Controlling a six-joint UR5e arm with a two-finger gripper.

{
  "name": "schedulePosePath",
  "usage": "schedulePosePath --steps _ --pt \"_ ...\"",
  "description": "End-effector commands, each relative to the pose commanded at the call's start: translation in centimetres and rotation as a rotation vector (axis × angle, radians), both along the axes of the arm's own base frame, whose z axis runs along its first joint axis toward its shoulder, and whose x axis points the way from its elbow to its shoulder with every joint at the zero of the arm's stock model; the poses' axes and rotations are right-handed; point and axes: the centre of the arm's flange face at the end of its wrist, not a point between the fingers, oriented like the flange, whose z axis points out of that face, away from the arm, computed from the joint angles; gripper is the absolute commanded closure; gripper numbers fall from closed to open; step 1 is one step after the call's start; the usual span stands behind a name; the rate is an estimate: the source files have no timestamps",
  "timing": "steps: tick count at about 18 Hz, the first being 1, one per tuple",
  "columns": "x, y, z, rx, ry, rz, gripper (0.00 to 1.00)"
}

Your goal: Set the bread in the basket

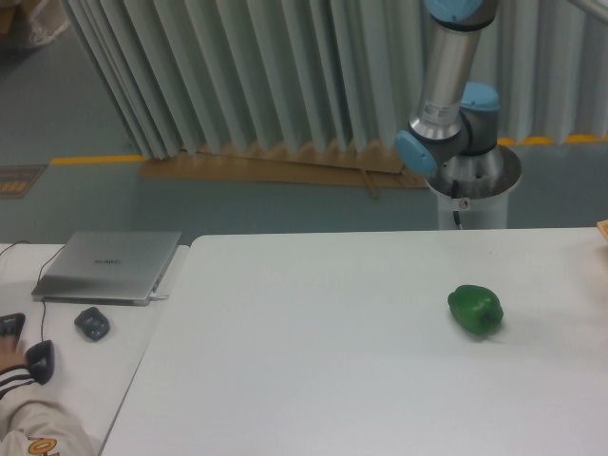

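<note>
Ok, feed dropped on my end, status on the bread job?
Gripper out of view, only the arm's base shows. No bread or basket visible. Green pepper alone on the white table. Someone's hand at the mouse, far left.

Pepper (475,310) right on table (313,380); laptop (109,266) far left
</note>
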Motion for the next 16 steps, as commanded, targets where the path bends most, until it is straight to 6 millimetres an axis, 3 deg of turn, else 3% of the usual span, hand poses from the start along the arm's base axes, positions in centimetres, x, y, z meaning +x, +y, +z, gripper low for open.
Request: schedulePosePath --steps 3,5,11,14,16 --pt "0.3 2.6 0.9 0.009 0.015 -0.030 0.00" --pt "0.7 2.9 1.0 -0.006 0.018 -0.081 0.00" --pt "0.9 1.3 2.2 -0.065 0.035 -0.341 0.00" --pt "1.1 0.9 3.0 -0.069 0.039 -0.352 0.00" --pt "1.6 1.0 2.4 -0.069 0.014 -0.348 0.00"
